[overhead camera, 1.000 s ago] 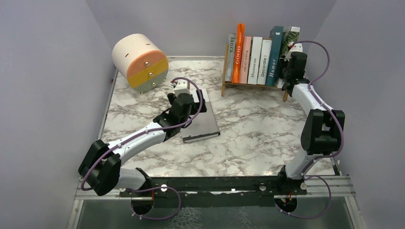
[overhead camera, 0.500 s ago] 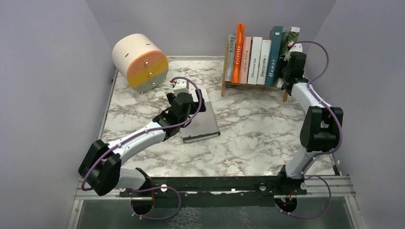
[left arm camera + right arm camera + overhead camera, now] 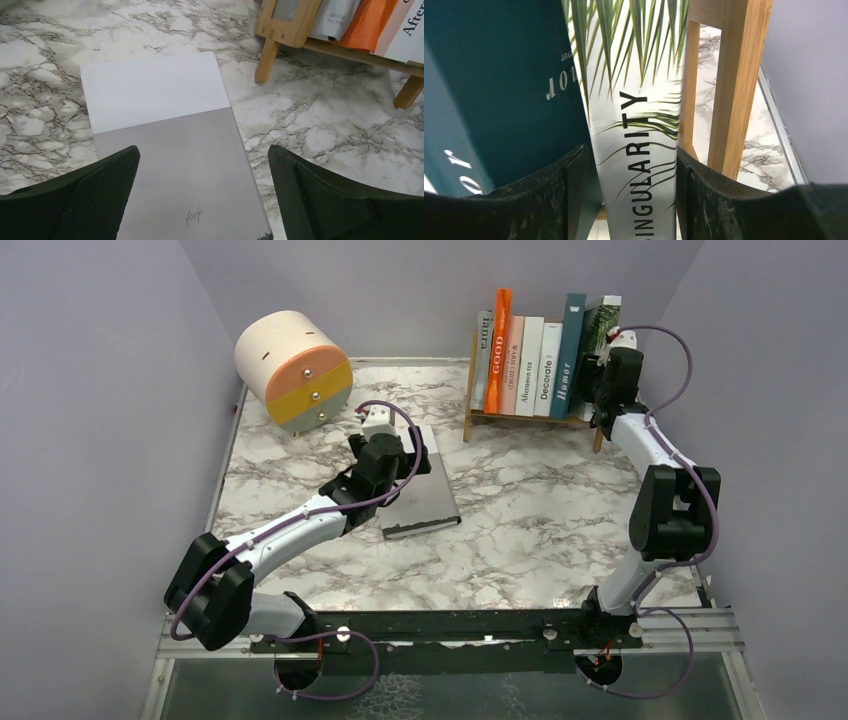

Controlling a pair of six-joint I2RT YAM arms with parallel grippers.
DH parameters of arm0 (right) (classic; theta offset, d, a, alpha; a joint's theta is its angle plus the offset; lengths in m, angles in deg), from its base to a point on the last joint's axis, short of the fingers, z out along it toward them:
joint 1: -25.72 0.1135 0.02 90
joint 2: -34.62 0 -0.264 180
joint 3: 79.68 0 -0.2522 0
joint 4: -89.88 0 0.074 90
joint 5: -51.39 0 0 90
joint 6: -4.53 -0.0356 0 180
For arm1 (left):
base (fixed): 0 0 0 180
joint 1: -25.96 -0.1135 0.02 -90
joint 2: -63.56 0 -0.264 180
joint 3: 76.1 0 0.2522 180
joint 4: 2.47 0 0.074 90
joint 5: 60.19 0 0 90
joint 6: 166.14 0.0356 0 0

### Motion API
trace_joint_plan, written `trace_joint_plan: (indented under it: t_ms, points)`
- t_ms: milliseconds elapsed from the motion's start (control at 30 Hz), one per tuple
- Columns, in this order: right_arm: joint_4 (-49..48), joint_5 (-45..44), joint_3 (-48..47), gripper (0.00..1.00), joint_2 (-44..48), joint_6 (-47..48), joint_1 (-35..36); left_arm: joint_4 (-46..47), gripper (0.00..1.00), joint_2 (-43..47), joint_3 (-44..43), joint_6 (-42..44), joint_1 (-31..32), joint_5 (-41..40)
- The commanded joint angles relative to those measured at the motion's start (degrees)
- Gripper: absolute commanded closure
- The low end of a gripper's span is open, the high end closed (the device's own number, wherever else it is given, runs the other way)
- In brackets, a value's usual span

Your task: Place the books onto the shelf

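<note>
Several books stand in the wooden shelf at the back right. My right gripper is at the shelf's right end. In the right wrist view its jaws straddle the spine of the white palm-leaf book, the rightmost in the row, with a thin gap at the left finger. That right gripper is open. A teal book leans beside it. One grey and white book lies flat on the marble. My left gripper hovers wide open over this grey book.
A round cream, orange and yellow drawer drum sits at the back left. The shelf's right end frame stands just right of my right fingers, close to the purple side wall.
My right jaws have widened around the palm-leaf book. The teal book and its neighbours have tipped a little to the left. The left arm has not moved.
</note>
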Motion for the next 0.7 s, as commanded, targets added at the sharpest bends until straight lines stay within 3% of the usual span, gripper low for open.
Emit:
trace_joint_plan:
  t_ms: [0,533,667]
  points:
    - [-0.2,1.2,-1.3,0.41,4.1,-2.0,0.4,1.4,0.02,0.5,-0.4,0.6,-0.3,1.6]
    - [1.6,6.4,-2.1,0.39,6.6,-4.7,0.4,1.2,0.02,2.7,1.4,0.1,-0.4,1.2]
    - [1.6,10.6,-2.5,0.34,6.2,-5.4,0.4,1.1,0.02,3.4,1.8,0.1,-0.6,0.8]
